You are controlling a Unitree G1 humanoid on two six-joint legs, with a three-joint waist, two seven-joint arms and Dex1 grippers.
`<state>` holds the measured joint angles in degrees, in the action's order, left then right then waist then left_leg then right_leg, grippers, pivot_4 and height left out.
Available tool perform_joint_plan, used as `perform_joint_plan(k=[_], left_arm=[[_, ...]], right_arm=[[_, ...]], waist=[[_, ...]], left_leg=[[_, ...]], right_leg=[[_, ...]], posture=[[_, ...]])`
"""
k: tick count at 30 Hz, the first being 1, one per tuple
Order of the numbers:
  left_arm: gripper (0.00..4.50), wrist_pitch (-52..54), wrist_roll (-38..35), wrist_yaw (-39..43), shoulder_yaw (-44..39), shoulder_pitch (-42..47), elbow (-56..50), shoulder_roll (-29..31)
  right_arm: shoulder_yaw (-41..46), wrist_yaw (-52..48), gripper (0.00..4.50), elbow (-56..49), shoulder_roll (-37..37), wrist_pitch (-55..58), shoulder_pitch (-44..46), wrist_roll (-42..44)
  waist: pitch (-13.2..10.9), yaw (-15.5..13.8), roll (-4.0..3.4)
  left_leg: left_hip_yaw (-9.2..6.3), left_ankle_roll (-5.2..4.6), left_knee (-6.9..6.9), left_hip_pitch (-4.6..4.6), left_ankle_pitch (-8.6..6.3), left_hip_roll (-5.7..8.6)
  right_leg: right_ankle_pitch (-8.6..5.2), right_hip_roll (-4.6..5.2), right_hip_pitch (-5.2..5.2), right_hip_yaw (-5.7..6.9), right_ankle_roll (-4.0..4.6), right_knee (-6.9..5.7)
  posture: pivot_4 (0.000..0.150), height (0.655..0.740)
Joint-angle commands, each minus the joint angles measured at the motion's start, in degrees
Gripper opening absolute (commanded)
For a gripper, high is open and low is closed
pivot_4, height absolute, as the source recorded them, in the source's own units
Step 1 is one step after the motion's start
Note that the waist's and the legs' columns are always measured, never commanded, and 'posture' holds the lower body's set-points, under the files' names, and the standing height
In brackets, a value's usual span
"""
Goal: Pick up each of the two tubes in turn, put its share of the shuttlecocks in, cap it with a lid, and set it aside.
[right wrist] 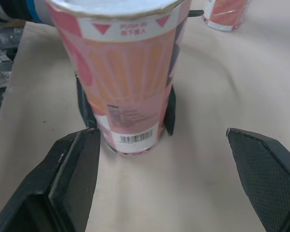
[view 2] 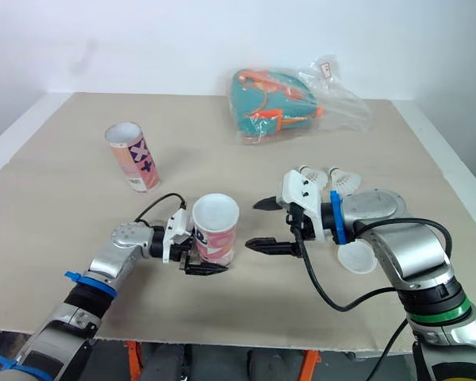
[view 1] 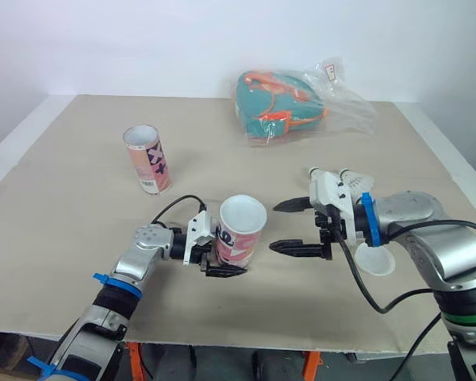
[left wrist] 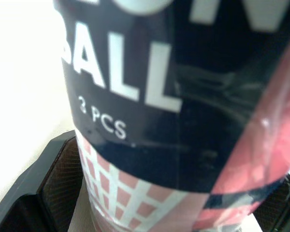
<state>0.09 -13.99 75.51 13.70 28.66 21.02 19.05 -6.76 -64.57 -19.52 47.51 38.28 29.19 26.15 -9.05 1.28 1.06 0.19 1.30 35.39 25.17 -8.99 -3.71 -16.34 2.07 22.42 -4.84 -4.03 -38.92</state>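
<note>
A pink tube (view 1: 239,232) with a white mouth stands upright near the table's front centre. My left gripper (view 1: 222,260) is shut on its lower part, one black finger (left wrist: 53,179) on each side. My right gripper (view 1: 278,227) is open just right of that tube, its fingertips pointing at it without touching; the right wrist view shows the tube (right wrist: 130,82) ahead of the spread fingers (right wrist: 72,179). A second pink tube (view 1: 148,159) stands upright at the left rear. White shuttlecocks (view 1: 355,182) lie behind my right wrist. A translucent lid (view 1: 376,260) lies under my right forearm.
A teal and orange bag in clear plastic (view 1: 282,105) lies at the table's far centre-right. The beige table (view 1: 63,214) has white edges left and right, and its front edge runs just below my arms.
</note>
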Motion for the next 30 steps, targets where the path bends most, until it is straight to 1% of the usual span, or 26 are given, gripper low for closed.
perform_joint_plan(k=[1, 8, 12, 14, 19, 21, 23, 25, 28, 30], left_arm=[[4.45, 1.1, -0.2, 0.6, -1.2, -2.4, -1.9, 3.2], [4.45, -0.2, -0.4, -0.7, -3.4, -5.4, -3.4, 7.8], [4.45, 0.9, -2.4, -1.6, -6.6, -7.3, -6.5, 10.4], [4.45, 3.0, -4.7, -2.0, -8.7, -9.0, -10.4, 12.1], [4.45, 12.4, -12.1, -4.3, -14.3, -14.2, -23.9, 16.7], [4.45, 17.2, -16.6, -4.7, -16.6, -16.4, -29.9, 18.7], [4.45, 20.5, -19.3, -5.2, -18.1, -18.0, -34.3, 20.6], [4.45, 23.1, -22.2, -7.0, -20.2, -19.0, -38.5, 21.7], [4.45, 27.9, -28.4, -11.2, -25.7, -20.7, -44.7, 22.6], [4.45, 29.7, -30.6, -13.6, -28.6, -22.0, -47.1, 23.3]], right_arm=[[-0.2, 0.1, 4.50, -1.1, -0.4, -1.2, 0.5, -0.2], [-2.0, -0.8, 4.50, -0.3, -0.3, -3.6, 0.5, -2.0], [-2.7, -1.0, 4.50, -0.7, -0.9, -3.6, 0.5, -1.7], [-3.2, -0.8, 4.50, -1.0, -1.4, -3.6, 0.4, -1.7], [-4.3, -0.6, 4.50, -1.7, -3.5, -4.0, 0.1, -1.2], [-4.9, -0.4, 4.50, -1.1, -4.5, -4.5, 0.2, -1.6], [-5.5, -0.4, 4.50, -0.2, -5.4, -5.0, 0.5, -2.1], [-6.0, -0.5, 4.50, 0.8, -6.4, -5.6, 1.1, -2.3], [-6.6, -0.9, 4.50, 1.9, -7.9, -6.3, 1.8, -2.2], [-6.9, -1.0, 4.50, 2.6, -8.6, -6.7, 2.0, -2.4]], waist=[[0.0, 0.2, 0.00], [0.0, 0.4, -0.01], [0.0, 0.7, 0.01], [-0.1, 0.9, 0.01], [-0.4, 1.2, 0.22], [-0.5, 1.1, 0.29], [-0.5, 1.1, 0.33], [-0.5, 1.1, 0.34], [-0.7, 1.2, 0.46], [-0.8, 1.2, 0.50]], left_leg=[[-0.02, 0.00, -0.02, 0.00, -0.01, 0.00], [-0.15, -0.01, -0.13, -0.04, -0.07, -0.06], [-0.15, 0.00, -0.13, -0.05, -0.07, -0.07], [-0.15, 0.00, -0.13, -0.05, -0.07, -0.10], [-0.15, 0.04, -0.14, 0.04, -0.09, -0.13], [-0.16, 0.10, -0.14, 0.05, -0.13, -0.13], [-0.16, 0.18, -0.13, 0.05, -0.18, -0.13], [-0.16, 0.25, -0.13, 0.05, -0.22, -0.13], [-0.17, 0.26, -0.13, 0.05, -0.23, -0.13], [-0.18, 0.26, -0.13, 0.04, -0.23, -0.14]], right_leg=[[-0.01, -0.02, 0.01, 0.00, 0.02, 0.00], [-0.12, -0.12, 0.02, 0.08, 0.24, -0.02], [-0.12, -0.12, 0.02, 0.08, 0.22, -0.02], [-0.13, -0.12, 0.03, 0.09, 0.23, -0.02], [-0.13, -0.10, 0.06, 0.12, 0.28, -0.03], [-0.15, -0.07, 0.04, 0.14, 0.31, -0.02], [-0.19, -0.05, 0.03, 0.15, 0.35, -0.01], [-0.23, -0.05, 0.03, 0.17, 0.38, -0.02], [-0.24, -0.06, 0.03, 0.18, 0.38, -0.02], [-0.24, -0.07, 0.03, 0.19, 0.39, -0.02]], posture=[[0.150, 0.7400], [0.150, 0.7400], [0.150, 0.7400], [0.150, 0.7400], [0.150, 0.7400], [0.150, 0.7400], [0.150, 0.7400], [0.150, 0.7400], [0.150, 0.7400], [0.150, 0.7400]])
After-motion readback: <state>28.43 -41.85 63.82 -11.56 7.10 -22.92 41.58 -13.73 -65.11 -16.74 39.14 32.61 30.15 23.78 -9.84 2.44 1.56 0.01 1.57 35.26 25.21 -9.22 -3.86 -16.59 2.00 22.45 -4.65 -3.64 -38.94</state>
